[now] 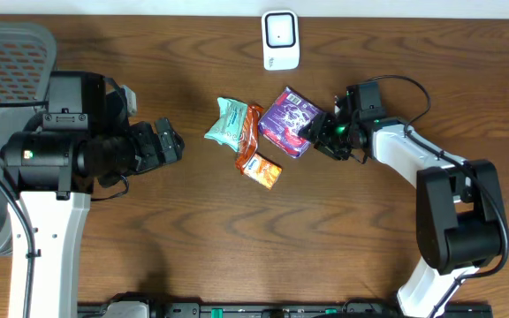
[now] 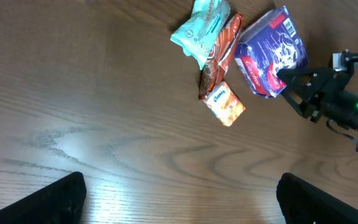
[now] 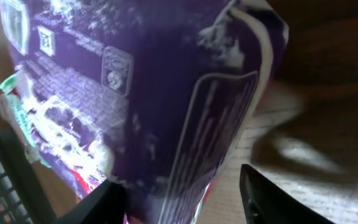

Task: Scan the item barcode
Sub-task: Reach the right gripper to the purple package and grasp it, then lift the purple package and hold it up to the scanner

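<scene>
A purple snack bag (image 1: 288,122) lies at the table's centre right, also seen in the left wrist view (image 2: 271,53). My right gripper (image 1: 318,132) reaches the bag's right edge. In the right wrist view the bag (image 3: 135,93) fills the space between the jaws of the right gripper (image 3: 179,183). The left finger (image 3: 101,202) touches it; the right finger (image 3: 272,199) stands a little off it. A white scanner (image 1: 281,40) stands at the back edge. My left gripper (image 1: 170,143) hovers wide open over bare wood (image 2: 180,186), well left of the packets.
A teal packet (image 1: 228,122), a brown-orange wrapper (image 1: 251,132) and a small orange packet (image 1: 262,170) lie just left of the purple bag. A grey plastic basket (image 1: 7,53) shows at the far left.
</scene>
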Controlling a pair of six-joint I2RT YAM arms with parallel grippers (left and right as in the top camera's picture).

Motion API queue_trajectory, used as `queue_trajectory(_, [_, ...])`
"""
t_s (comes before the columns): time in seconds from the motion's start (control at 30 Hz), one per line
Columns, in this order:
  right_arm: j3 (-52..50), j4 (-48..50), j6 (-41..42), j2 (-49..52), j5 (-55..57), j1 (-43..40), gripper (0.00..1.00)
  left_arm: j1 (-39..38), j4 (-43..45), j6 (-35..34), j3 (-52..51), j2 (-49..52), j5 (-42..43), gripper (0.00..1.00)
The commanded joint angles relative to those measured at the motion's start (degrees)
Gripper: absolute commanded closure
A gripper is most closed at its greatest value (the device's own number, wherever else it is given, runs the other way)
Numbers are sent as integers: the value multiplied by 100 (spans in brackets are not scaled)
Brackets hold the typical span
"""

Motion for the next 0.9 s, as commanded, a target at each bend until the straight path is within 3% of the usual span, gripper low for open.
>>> queue_trajectory(0.0, [92, 98, -308, 20, 28, -2, 64, 31, -24, 11, 61, -7, -15, 2])
queue_trajectory(0.07, [94, 138, -337, 20, 0, -2, 91, 31, -24, 11, 61, -7, -15, 2])
queue_trajectory(0.1, [105, 142, -417, 13, -48, -2, 99, 31, -24, 11, 61, -7, -15, 2])
queue_trajectory(0.23, [367, -90, -925, -105, -98, -35, 99, 31, -24, 11, 61, -7, -15, 2])
queue_trajectory(0.37, [1128, -1185, -1397, -400, 514, -52, 99, 31, -24, 11, 61, -7, -15, 2])
queue_trajectory(0.67, [3167, -4367, -1858, -861, 4623, 584, 99, 31, -24, 11, 61, -7, -15, 2])
queue_trajectory(0.87, [3123, -5528, -1580, -826, 6714, 1117, 99, 31, -24, 11, 61, -7, -15, 2])
